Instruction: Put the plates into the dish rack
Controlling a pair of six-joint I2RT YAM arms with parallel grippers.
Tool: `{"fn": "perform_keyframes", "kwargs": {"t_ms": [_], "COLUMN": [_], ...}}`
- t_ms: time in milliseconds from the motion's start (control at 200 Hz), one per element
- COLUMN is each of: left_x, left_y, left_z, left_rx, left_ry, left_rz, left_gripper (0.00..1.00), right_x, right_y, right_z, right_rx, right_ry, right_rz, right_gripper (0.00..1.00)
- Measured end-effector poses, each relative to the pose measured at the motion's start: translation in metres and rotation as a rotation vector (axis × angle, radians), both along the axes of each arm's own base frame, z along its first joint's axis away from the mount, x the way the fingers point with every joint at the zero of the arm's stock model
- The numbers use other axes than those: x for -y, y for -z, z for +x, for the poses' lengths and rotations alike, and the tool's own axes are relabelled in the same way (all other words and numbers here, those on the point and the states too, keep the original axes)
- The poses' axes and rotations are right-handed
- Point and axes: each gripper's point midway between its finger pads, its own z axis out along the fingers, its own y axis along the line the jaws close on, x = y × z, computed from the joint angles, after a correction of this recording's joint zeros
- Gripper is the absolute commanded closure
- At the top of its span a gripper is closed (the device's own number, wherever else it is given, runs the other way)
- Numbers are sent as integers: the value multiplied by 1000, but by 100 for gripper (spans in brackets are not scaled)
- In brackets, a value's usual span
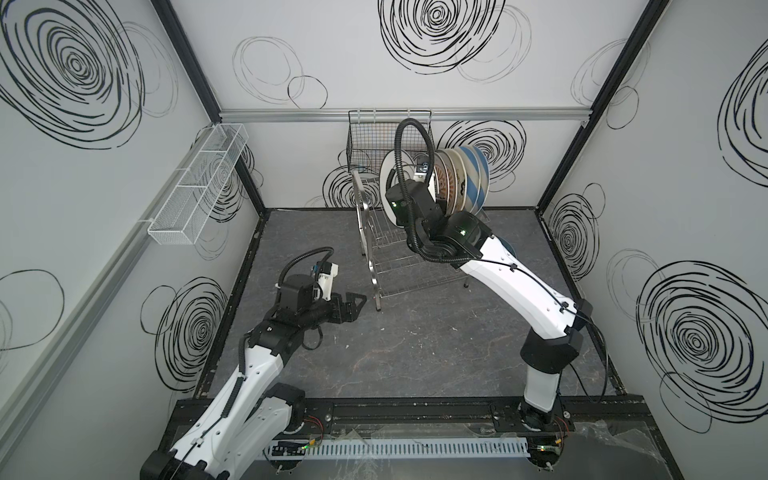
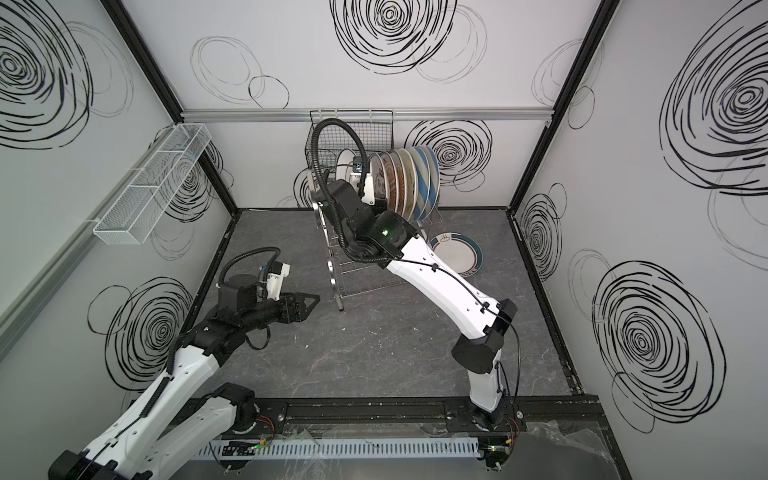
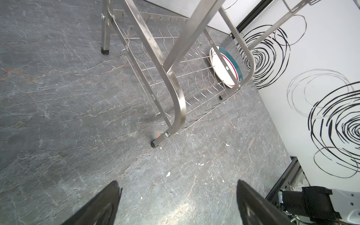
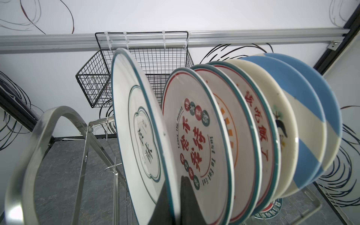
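Right gripper [image 4: 173, 183] is clamped tight on the lower rim of the white plate [image 4: 140, 126], one finger on each face. Plate stands on edge at the open end of the row on the top shelf of the dish rack [image 4: 39, 136]. Next along is the red-lettered plate [image 4: 198, 136], then five more, the last two being the blue-striped plates [image 4: 311, 109].

Held plate leans away from its neighbour at the top and sits close to it down by the fingers; touching there or not, can't tell. Its bottom edge is hidden behind the fingers, so can't confirm it's in a slot.

My read: step in hand is seat and release. To do it well:
- lower until the bottom edge is between two divider wires, not riding on top of one
- stand it more upright, parallel to the row
- open slowly and only a little; watch for tipping
- back out along the plate's own plane so the inner finger doesn't drag the red-lettered plate
- risk: letting go on a lean, so it falls toward the rack's empty end or knocks the row

Left gripper [image 1: 355, 307] is wide open and empty, over the table [image 3: 58, 97] near the rack's front leg, well clear of the work; fine there.

One teal-rimmed plate [image 2: 461, 255] sits low at the rack's far end; bottom shelf or table, can't tell. Probably the last one to load.
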Motion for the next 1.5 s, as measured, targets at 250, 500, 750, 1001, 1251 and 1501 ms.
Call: {"fn": "perform_keyframes", "kwargs": {"t_ms": [250,500,750,1001,1251,1501], "left_x": [0,0,0,0,0,0], "left_y": [0,0,2,3,4,4], "left_z": [0,0,0,0,1,1], "left_rx": [0,-1,-6,-10,-14,-14], "left_ry": [0,0,0,0,0,0], "left_rz": [0,0,1,3,3,4], "left_gripper": [4,4,4,4,4,4], "right_x": [13,21,20,18,20,18], "right_y": [-20,-25,-19,-1,3,11], "right_z": [-9,-10,-6,3,9,13], "right_rx": [56,75,78,48,40,33], "right_ry": [69,109,124,119,127,128], "right_rz": [-63,-129,-147,-178,-176,-168], "right_gripper": [100,100,100,100,100,100]}}
